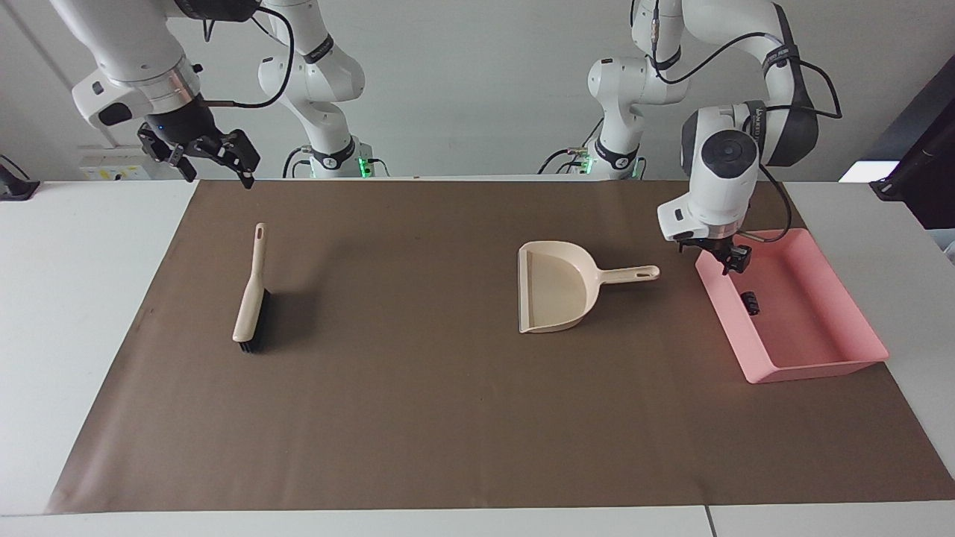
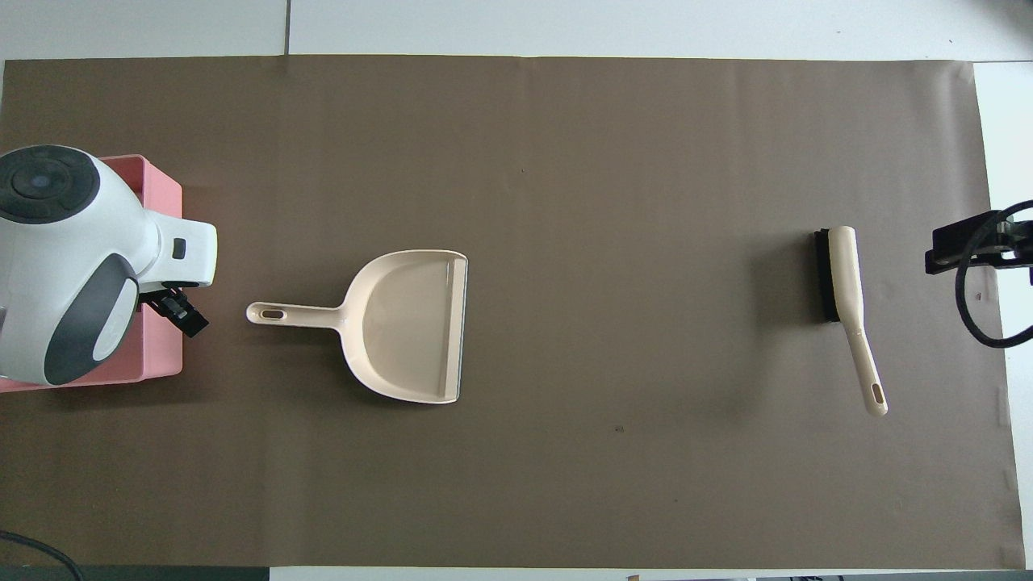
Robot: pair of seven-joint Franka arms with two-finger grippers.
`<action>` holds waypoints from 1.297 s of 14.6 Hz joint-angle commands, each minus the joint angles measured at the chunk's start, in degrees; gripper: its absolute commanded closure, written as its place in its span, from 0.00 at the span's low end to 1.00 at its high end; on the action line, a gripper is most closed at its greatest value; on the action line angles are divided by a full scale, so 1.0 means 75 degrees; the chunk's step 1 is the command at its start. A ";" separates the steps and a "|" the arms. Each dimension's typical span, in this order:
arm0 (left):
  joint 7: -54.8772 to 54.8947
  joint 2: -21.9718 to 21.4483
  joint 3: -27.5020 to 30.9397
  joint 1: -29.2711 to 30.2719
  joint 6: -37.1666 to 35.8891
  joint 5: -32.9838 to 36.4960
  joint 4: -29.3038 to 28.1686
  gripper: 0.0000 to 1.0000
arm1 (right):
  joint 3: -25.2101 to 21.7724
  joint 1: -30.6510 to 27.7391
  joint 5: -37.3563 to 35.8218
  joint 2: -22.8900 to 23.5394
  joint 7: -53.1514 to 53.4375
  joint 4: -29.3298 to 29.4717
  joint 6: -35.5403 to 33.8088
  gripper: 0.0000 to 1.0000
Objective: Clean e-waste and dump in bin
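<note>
One small black bit of e-waste (image 1: 750, 302) lies inside the pink bin (image 1: 821, 365) at the left arm's end of the table. My left gripper (image 1: 731, 261) hangs open and empty over the bin's wall nearest the dustpan. In the overhead view the left arm covers most of the bin (image 2: 165, 359), and the left gripper (image 2: 186, 315) shows at its edge. The beige dustpan (image 1: 556, 287) lies flat on the mat with its handle pointing at the bin. My right gripper (image 1: 216, 165) waits open, raised over the mat's edge at the right arm's end.
A beige brush with black bristles (image 1: 250, 302) lies on the brown mat (image 1: 418, 418) toward the right arm's end, seen also as the brush (image 2: 839, 274) from overhead. The dustpan (image 2: 411, 323) sits mid-table. White tabletop borders the mat.
</note>
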 commanded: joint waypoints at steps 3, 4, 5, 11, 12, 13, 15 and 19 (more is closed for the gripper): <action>-0.1390 0.0182 -0.0057 0.0736 -0.0798 -0.1065 0.1201 0.02 | 0.0029 -0.0059 0.0023 -0.0222 -0.0001 -0.0346 0.0160 0.00; -0.1881 0.0159 -0.0057 0.0818 -0.0822 -0.1287 0.1319 0.02 | 0.0029 -0.0059 0.0034 -0.0222 -0.0025 -0.0346 0.0148 0.00; -0.2362 0.0124 -0.0057 0.0900 -0.0984 -0.1464 0.1459 0.02 | 0.0029 -0.0059 0.0046 -0.0222 -0.0025 -0.0335 0.0148 0.00; -0.3000 -0.0426 -0.0045 0.1591 -0.1818 -0.2086 0.1754 0.02 | 0.0029 -0.0024 0.0058 -0.0210 -0.0072 -0.0299 0.0159 0.00; -0.3023 -0.0543 -0.0045 0.1720 -0.1818 -0.2168 0.1684 0.02 | 0.0029 -0.0013 0.0058 -0.0210 -0.0060 -0.0299 0.0183 0.00; -0.3128 -0.0637 -0.0045 0.1814 -0.1818 -0.2180 0.1625 0.02 | 0.0029 -0.0013 0.0058 -0.0210 -0.0083 -0.0299 0.0171 0.00; -0.3198 -0.0837 -0.0045 0.1839 -0.1795 -0.2180 0.1356 0.02 | 0.0029 -0.0012 0.0058 -0.0210 -0.0084 -0.0311 0.0159 0.00; -0.3304 -0.1025 -0.0056 0.1827 -0.1689 -0.2180 0.1109 0.02 | 0.0017 -0.0095 0.0058 -0.0210 -0.0072 -0.0311 0.0159 0.00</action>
